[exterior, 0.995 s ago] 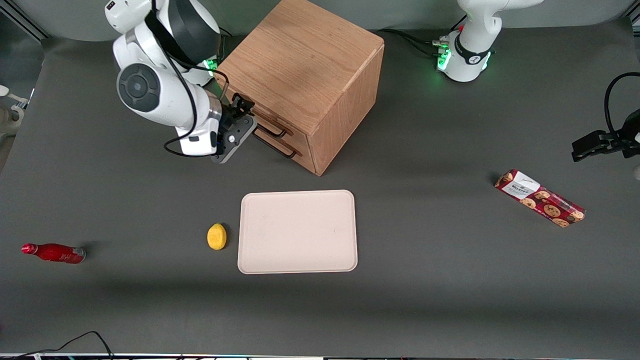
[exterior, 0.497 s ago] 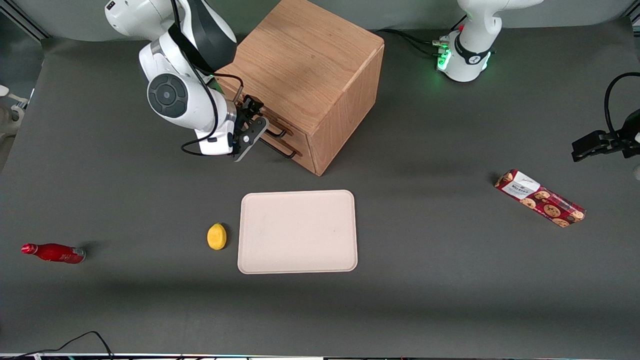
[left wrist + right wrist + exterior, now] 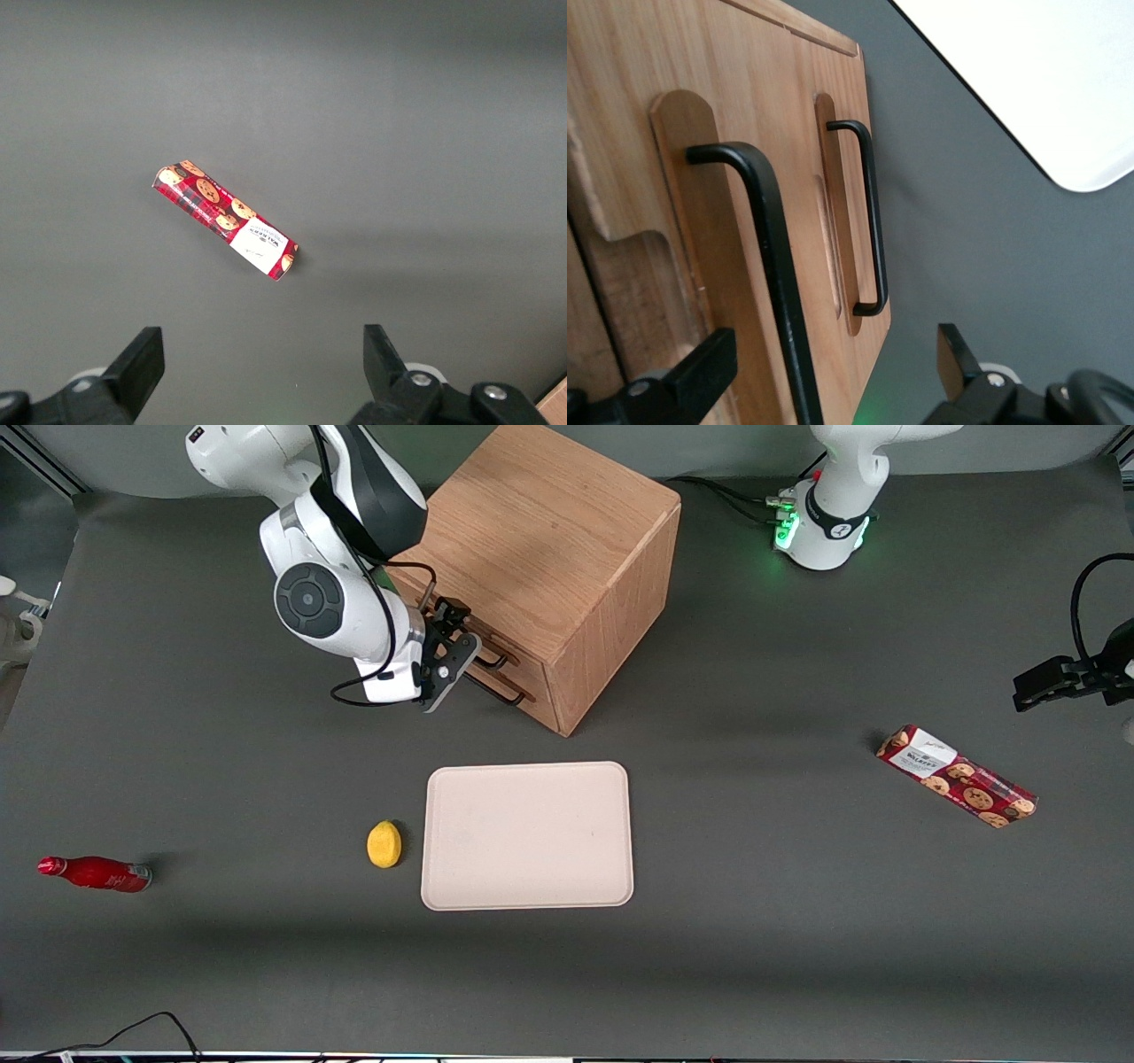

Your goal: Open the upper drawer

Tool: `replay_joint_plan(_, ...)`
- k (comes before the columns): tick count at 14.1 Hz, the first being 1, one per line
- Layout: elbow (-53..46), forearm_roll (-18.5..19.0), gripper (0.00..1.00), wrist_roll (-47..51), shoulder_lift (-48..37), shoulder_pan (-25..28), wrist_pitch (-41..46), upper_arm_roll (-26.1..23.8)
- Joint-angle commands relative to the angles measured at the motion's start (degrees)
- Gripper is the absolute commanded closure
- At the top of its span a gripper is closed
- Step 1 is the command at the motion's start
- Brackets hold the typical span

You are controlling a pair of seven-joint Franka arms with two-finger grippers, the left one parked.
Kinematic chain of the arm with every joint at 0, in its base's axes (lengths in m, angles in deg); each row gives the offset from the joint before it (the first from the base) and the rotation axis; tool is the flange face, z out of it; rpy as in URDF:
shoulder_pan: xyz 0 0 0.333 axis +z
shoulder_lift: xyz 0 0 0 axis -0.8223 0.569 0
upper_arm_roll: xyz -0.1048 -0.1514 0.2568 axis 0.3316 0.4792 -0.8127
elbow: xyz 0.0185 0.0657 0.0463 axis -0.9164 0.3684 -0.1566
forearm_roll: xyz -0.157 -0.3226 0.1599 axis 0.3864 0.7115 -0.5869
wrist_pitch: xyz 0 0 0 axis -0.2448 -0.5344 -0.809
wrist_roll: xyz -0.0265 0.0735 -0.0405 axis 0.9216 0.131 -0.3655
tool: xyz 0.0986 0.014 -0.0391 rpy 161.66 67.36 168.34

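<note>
The oak cabinet (image 3: 540, 540) stands at the back of the table, its drawer fronts turned toward the working arm. The upper drawer (image 3: 620, 106) is closed flush, and its black bar handle (image 3: 775, 266) fills the right wrist view close up. My gripper (image 3: 454, 657) is at that handle. In the wrist view the gripper (image 3: 828, 372) is open, with one finger on each side of the bar and not touching it. The lower drawer's handle (image 3: 870, 221) is beside it, nearer the tabletop, and also shows in the front view (image 3: 500, 693).
A pale tray (image 3: 527, 835) lies nearer the front camera than the cabinet, with a lemon (image 3: 384, 844) beside it. A red bottle (image 3: 96, 873) lies toward the working arm's end. A cookie pack (image 3: 957, 776) lies toward the parked arm's end.
My gripper has moved in toward the cabinet front and now straddles the upper drawer's handle. The drawer itself has not moved.
</note>
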Motion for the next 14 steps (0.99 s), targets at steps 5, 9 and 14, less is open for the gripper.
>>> replay_joint_plan(5,1.27,-1.33,0.0,-4.13,2.13,-0.32,-2.29,-0.07)
replay_joint_plan(9,1.18,-1.33,0.0,-4.31,2.75,-0.76,-2.73,-0.07)
replay_joint_plan(14,0.65,-0.71,0.0,-7.9,3.62,-2.78,-3.79,-0.07)
